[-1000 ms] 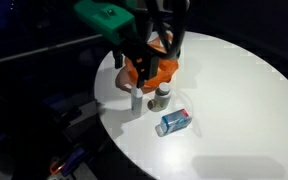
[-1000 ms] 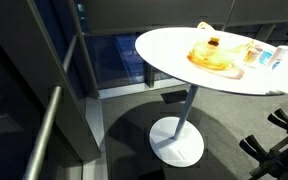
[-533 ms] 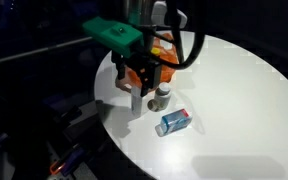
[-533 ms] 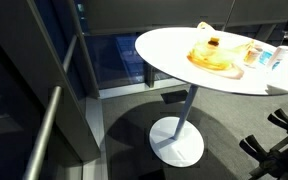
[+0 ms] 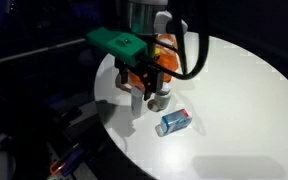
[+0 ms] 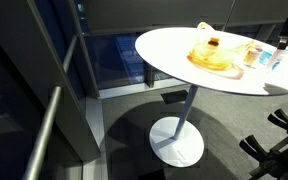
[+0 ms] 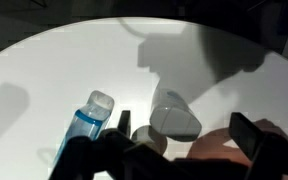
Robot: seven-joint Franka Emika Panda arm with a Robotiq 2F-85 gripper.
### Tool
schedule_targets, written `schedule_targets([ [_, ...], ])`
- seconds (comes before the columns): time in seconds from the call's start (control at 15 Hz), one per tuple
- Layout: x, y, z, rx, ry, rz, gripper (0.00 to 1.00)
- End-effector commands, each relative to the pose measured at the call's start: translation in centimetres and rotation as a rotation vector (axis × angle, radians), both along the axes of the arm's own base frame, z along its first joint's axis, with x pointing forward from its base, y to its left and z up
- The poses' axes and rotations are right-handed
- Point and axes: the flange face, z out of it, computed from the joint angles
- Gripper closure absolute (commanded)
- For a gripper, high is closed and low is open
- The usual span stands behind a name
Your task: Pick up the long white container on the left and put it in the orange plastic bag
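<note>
- My claw (image 5: 144, 88) hangs w/ jaws apart over the container (image 5: 137, 103), so I can close around it.
- Bag (image 5: 164, 66) lies just behind on desk (image 5: 234, 90): short carry, I think.

The arm (image 5: 139, 12) is pale grey at the top, carries a bright green boxy block (image 5: 116, 42) on its left, and ends in a black gripper (image 5: 144, 92) with a black cable (image 5: 192, 55) looping on its right.

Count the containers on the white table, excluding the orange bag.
3: a tall white container under the gripper, a small jar beside it, and a blue bottle lying nearer the edge. The orange bag could hide more.
</note>
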Motion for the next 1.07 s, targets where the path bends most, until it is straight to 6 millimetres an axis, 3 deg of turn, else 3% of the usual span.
schedule_targets([
  [0.0,0.2,-0.2,-0.2,-0.010,-0.062,-0.027,0.00],
  [1.0,-0.9,1.7,-1.0,-0.022,-0.079,-0.280,0.00],
])
